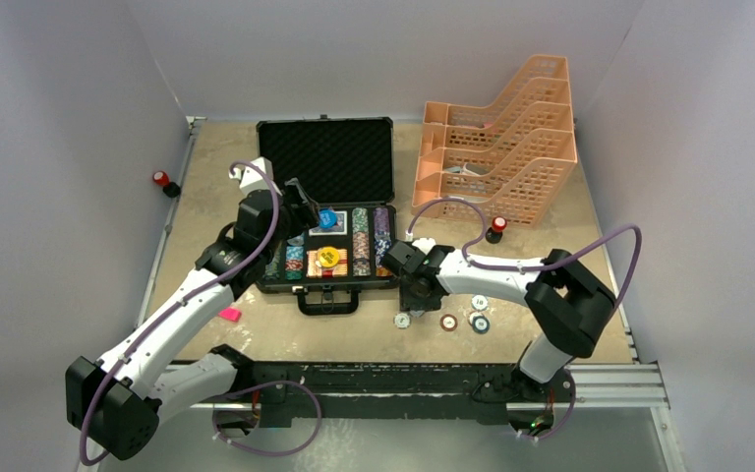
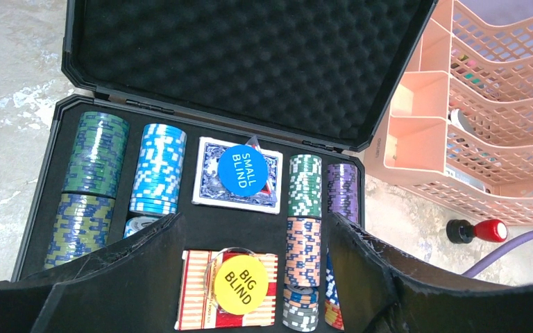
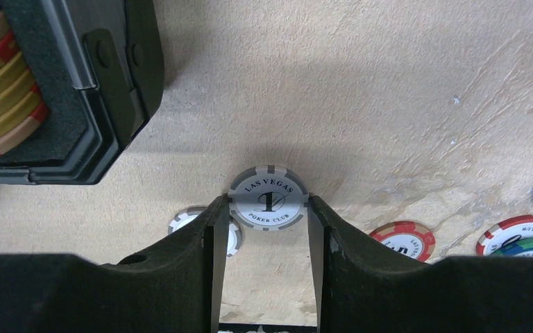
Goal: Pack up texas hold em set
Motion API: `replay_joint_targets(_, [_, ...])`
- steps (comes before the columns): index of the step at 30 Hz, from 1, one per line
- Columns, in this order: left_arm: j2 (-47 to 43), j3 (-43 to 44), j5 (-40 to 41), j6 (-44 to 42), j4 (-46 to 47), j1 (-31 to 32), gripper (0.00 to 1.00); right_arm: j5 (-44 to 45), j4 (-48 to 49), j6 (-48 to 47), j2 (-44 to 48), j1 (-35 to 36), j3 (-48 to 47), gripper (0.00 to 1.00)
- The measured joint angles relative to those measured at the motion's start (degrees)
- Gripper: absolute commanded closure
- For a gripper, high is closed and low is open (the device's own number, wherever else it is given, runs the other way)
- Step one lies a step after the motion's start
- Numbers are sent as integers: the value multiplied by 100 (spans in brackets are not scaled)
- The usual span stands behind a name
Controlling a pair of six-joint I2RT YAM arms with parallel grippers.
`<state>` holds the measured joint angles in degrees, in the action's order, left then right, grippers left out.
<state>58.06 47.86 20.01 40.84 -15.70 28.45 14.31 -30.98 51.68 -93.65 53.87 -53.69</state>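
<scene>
Beige counter (image 1: 354,334), scuffed w/ pale patches. At the back centre stands an open black briefcase (image 1: 326,162), lid up, handle toward the near edge. Just right of it is a peach rack (image 1: 496,147), w/ a small red-capped item (image 1: 495,229) lying close in front of it. A pink marker (image 1: 229,315) lies flat near the case's front left corner. Loose chips sit in front of the case's right end: white chip (image 1: 402,320), red chip (image 1: 448,322), and two more (image 1: 479,313) touching or overlapping. A grey chip (image 3: 268,198) is also there (both jaws of the right arm against its edges; can't tell if it rests on the counter).
</scene>
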Motion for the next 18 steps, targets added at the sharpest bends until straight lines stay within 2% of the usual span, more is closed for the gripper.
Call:
replay_joint_targets(11, [0, 0, 70, 2, 0, 0, 27, 79, -195, 76, 330, 90, -20, 55])
replay_joint_targets(18, [0, 0, 90, 4, -7, 0, 27, -39, -83, -76, 459, 413, -50, 54])
